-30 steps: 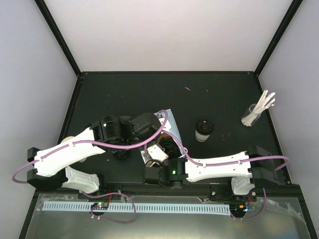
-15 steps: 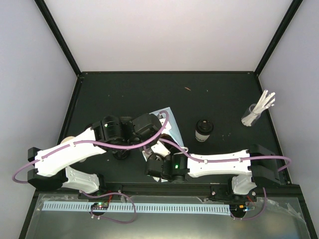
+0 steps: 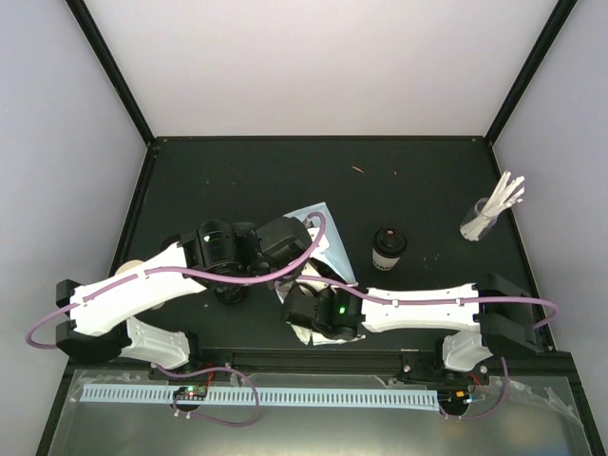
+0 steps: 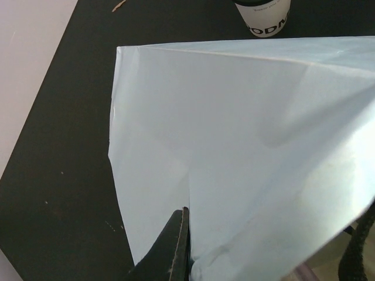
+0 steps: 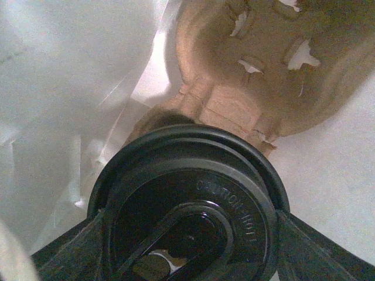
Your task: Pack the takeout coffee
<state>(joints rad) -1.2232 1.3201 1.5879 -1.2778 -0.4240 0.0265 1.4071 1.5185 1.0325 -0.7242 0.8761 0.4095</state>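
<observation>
Left pincer [image 4: 179, 246], jaws pressed together on a fold of the light-blue paper bag [image 4: 246, 152], which it holds raised off the desk [image 3: 237, 180] near the middle of the near edge. Right pincer [image 5: 187, 249], jaws wide, one finger on each side of the held cup [image 5: 187, 205]. From the right wrist view only the cup's black round lid shows, with raised lettering around its centre. The cup is inside the bag, with pale bag walls on both sides. Just beyond and beneath the lid lies the brown moulded-pulp carrier [image 5: 252, 76]. Whether the cup sits in one of its holes cannot be told. A second cup [image 3: 388, 249], cream with a black lid, stands upright on the desk right of the bag. A glass of white sticks [image 3: 489, 214] stands near the right edge, well apart.
</observation>
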